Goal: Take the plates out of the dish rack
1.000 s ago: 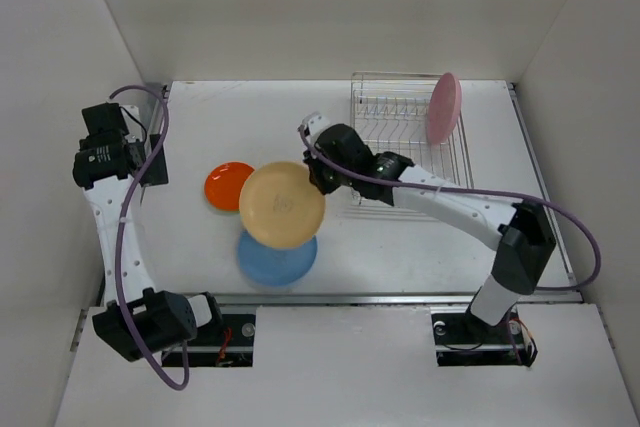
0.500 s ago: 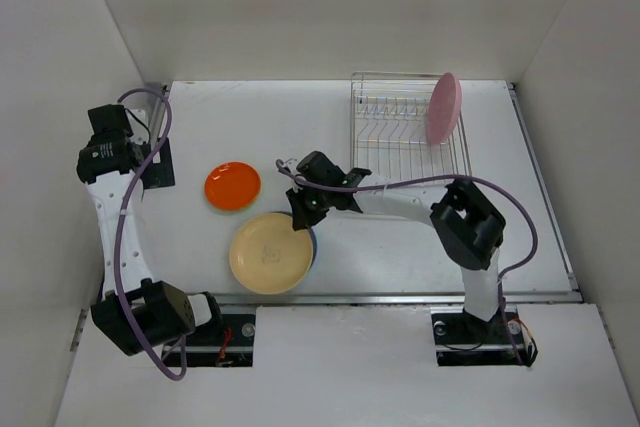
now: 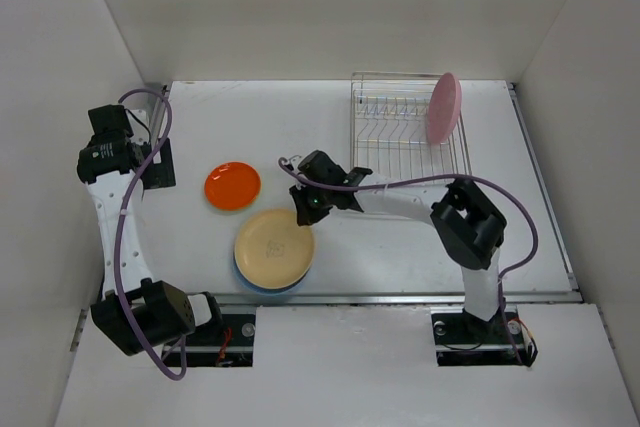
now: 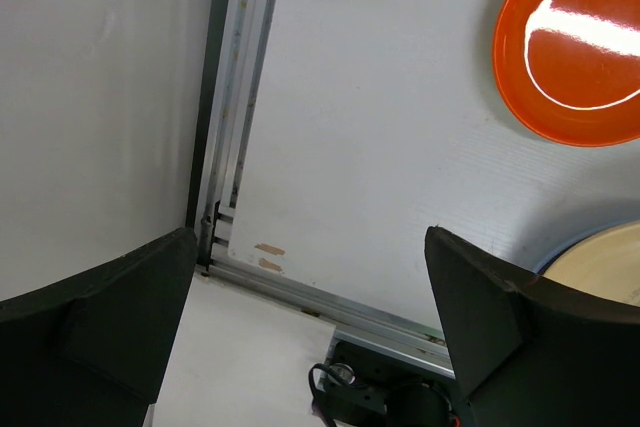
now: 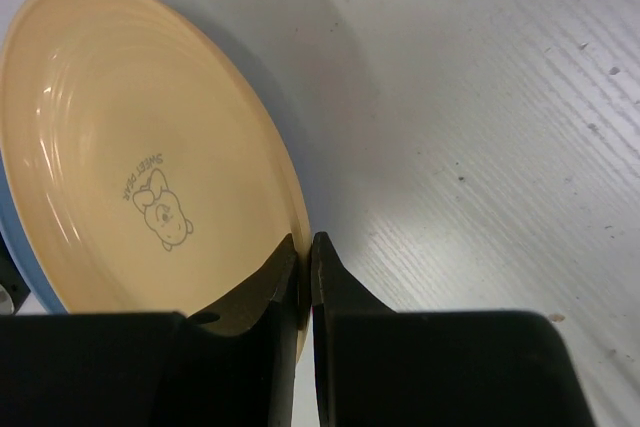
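Note:
My right gripper (image 3: pixel 306 209) is shut on the right rim of the pale yellow-orange plate (image 3: pixel 273 244); its fingers pinch that rim in the right wrist view (image 5: pixel 305 252). This plate (image 5: pixel 130 137) lies almost flat on the blue plate (image 3: pixel 262 288), of which only the rim shows. The orange-red plate (image 3: pixel 232 185) lies flat on the table to the left. The pink plate (image 3: pixel 443 107) stands upright at the right end of the wire dish rack (image 3: pixel 400 132). My left gripper (image 3: pixel 150 162) is open and empty at the far left (image 4: pixel 305 247). The lime green plate is out of view.
White walls enclose the table on three sides. A metal rail (image 4: pixel 240 117) runs along the table's left edge. The left wrist view also shows the orange-red plate (image 4: pixel 580 47) and the yellow plate's edge (image 4: pixel 600 259).
My right gripper has carried the yellow-orange plate left and down from the table's middle onto the blue plate, which it now nearly covers. The left arm has barely moved.

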### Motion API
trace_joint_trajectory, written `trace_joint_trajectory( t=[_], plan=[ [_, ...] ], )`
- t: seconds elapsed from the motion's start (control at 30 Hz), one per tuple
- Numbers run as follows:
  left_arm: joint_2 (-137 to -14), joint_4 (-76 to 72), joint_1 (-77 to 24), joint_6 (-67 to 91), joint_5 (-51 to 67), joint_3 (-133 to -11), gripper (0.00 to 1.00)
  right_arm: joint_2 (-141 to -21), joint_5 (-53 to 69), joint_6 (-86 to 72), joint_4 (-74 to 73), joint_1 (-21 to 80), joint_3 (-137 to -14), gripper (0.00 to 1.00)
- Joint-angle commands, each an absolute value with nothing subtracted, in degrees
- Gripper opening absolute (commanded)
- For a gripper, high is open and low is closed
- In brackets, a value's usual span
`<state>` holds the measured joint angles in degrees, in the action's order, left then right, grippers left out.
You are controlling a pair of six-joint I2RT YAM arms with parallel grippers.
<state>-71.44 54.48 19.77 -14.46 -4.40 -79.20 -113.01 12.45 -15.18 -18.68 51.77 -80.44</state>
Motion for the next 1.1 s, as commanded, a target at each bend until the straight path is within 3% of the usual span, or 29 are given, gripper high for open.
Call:
trace_joint_trajectory(
  t=[0.0,0.23,0.33,0.37,0.47,0.7,0.83,1.07],
  plan=[
    [-71.19,54.84,20.04,-14.33,-3.78,-78.93,0.96,-109.68,10.37,-14.94,-16.52,51.5,-80.6,0.0],
    [-71.19,54.84,20.04,-14.33,-3.78,-78.93,0.96,-113.64,13.71,-14.94,-17.66,51.5,-81.74,0.1],
    [-71.19,54.84,20.04,-14.33,-3.78,-78.4,0.96,-114.78,13.18,-14.94,-18.19,52.12,-82.27,0.24],
    [-71.19,54.84,20.04,-14.33,-3.78,-78.4,0.96,-114.79,13.18,-14.94,-18.98,52.12,-82.27,0.36],
    [-71.19,54.84,20.04,-14.33,-3.78,-78.4,0.96,-114.18,11.79,-14.41,-19.6,52.65,-82.79,0.52],
    [-71.19,54.84,20.04,-14.33,-3.25,-78.4,0.96,-111.27,5.36,-13.28,-24.51,53.79,-84.55,0.6],
    [-71.19,54.84,20.04,-14.33,-3.25,-78.4,0.96,-103.91,-2.62,-15.81,-25.14,53.79,-84.55,0.74],
    [-71.72,54.84,20.04,-14.33,-1.59,-78.4,0.96,-87.46,-24.05,-19.16,-29.52,42.29,-88.67,0.92]
  ],
)
